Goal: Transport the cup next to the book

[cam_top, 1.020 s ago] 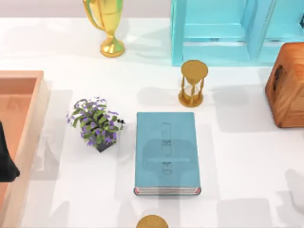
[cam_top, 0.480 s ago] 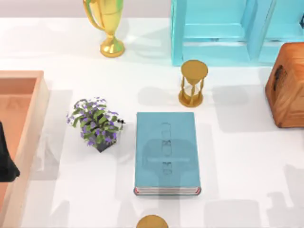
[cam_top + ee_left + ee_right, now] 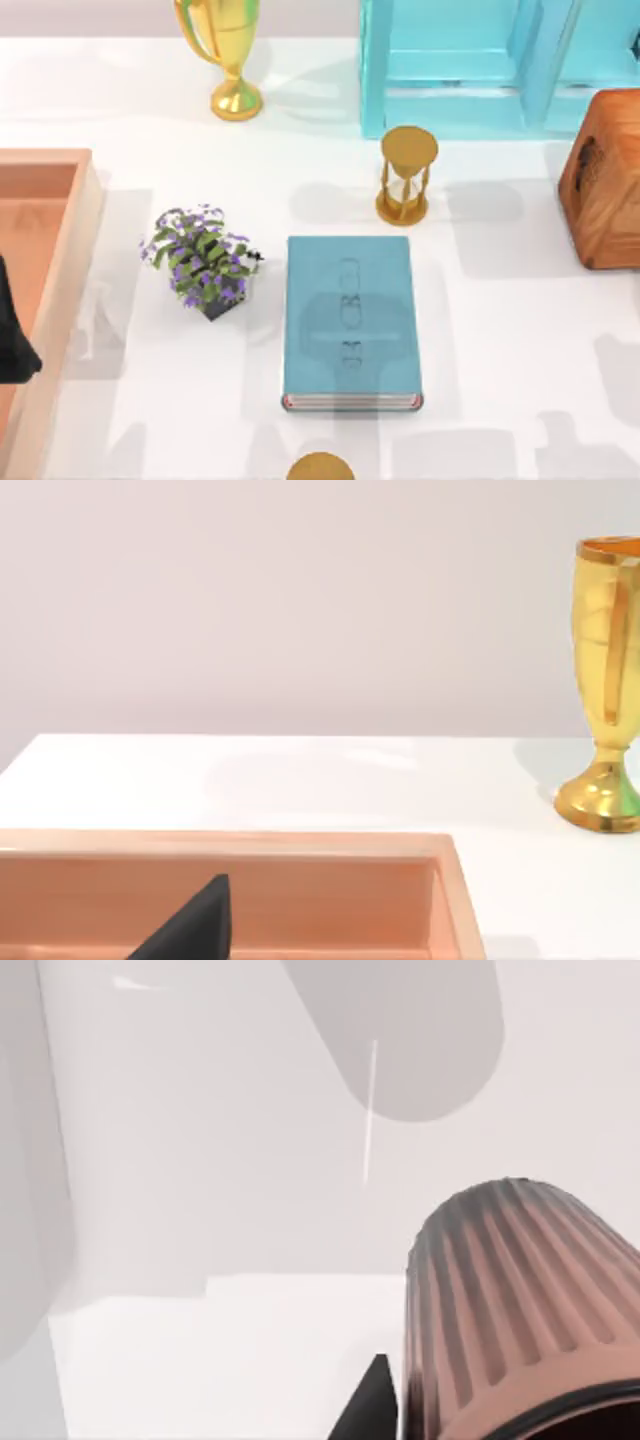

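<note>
At the near edge of the table [image 3: 520, 300], just in front of the book's page edges, a rounded golden-brown top [image 3: 320, 466] pokes into the top view, cut off by the frame; what it belongs to cannot be told from above. The right wrist view shows the cup [image 3: 520, 1310] close up — a ribbed copper-brown tumbler with a dark rim, over the white tabletop; a dark fingertip [image 3: 368, 1405] shows just beside it, but whether the right gripper is clamped on the cup or merely alongside cannot be told.

Beyond that lies the book [image 3: 350, 320], teal-blue, flat on the table near its middle, white page edges and reddish trim facing the near side; a small potted plant [image 3: 203, 258] with purple flowers stands just to its left, apart from it. At the table's left side sits a shallow wooden tray [image 3: 62, 250]; a dark part of the left arm [image 3: 14, 335] hangs over it at the frame's edge, parked, its finger state not visible; the left wrist view shows the tray wall [image 3: 300, 845] and one dark tip [image 3: 195, 925] inside it.

Farther back — a golden hourglass [image 3: 408, 175] stands just behind the book; a wooden box [image 3: 605, 180] sits at the right edge; at the far side stand a golden trophy [image 3: 225, 50] and a light-blue cabinet [image 3: 480, 65].
</note>
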Controlling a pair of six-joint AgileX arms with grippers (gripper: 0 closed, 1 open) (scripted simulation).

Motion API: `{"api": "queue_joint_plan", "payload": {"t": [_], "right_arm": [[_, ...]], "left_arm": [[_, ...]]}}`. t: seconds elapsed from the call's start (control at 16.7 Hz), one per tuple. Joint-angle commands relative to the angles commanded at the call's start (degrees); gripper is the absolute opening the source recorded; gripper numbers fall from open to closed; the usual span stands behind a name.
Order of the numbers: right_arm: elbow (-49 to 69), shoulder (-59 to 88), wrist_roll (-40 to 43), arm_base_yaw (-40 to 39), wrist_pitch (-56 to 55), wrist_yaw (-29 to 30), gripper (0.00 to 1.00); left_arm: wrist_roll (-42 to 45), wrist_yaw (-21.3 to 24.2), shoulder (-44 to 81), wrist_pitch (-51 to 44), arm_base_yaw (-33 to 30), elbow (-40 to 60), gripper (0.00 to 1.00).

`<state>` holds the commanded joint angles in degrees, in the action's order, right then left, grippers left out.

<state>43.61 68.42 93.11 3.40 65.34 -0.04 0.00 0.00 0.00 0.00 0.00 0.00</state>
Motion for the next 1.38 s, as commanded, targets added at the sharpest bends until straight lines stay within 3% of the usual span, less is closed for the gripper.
{"api": "queue_joint_plan", "payload": {"t": [0.3,0.6,0.9,1.38], "right_arm": [[2.3,2.0,-4.0,-1.4,0.8,0.0,0.0],[9.4,7.8,-18.5,-6.1,3.0,-0.2,0.0],[18.8,15.4,-39.9,-12.5,5.4,-0.4,0.0],[34.7,27.4,-81.4,-23.5,8.1,-0.8,0.0]], "left_arm": [[0.0,0.0,0.0,0.0,0.0,0.0,1.0],[0.0,0.0,0.0,0.0,0.0,0.0,1.0],[0.0,0.0,0.0,0.0,0.0,0.0,1.0],[0.0,0.0,0.0,0.0,0.0,0.0,1.0]]}}
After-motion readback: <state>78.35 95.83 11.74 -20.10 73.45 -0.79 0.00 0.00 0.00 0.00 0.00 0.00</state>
